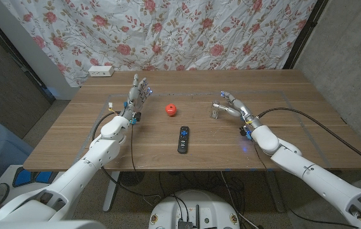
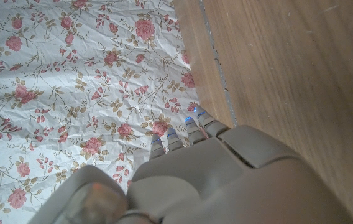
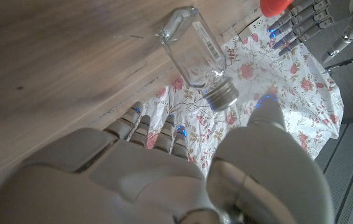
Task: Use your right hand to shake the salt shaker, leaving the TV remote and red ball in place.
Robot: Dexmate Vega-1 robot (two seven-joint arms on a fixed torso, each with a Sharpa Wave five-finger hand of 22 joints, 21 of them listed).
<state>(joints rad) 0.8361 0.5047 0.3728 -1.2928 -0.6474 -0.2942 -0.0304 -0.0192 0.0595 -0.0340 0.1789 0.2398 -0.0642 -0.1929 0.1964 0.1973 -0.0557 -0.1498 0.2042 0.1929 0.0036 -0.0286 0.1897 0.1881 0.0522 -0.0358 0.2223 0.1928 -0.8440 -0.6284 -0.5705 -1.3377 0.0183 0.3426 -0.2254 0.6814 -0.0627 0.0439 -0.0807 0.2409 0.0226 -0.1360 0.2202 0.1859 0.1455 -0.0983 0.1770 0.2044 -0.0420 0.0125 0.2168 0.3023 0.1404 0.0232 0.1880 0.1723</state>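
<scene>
Wooden table (image 1: 282,137) with salt shaker (image 1: 215,113) standing right of red ball (image 1: 170,109), remote (image 1: 183,139) nearer. Right hand (image 1: 234,108) released, fingers spread just beside shaker. Left hand (image 1: 136,95) upright, empty, well apart.

Nothing readable anywhere — no word, brand or number comes clear. The closest thing to print is a barcode label on the side of the salt shaker (image 3: 196,48) in the right wrist view, its bars visible but any digits too small to make out. The TV remote (image 1: 183,139) shows a few buttons in the head view — whatever marks they carry are too small to read.
</scene>
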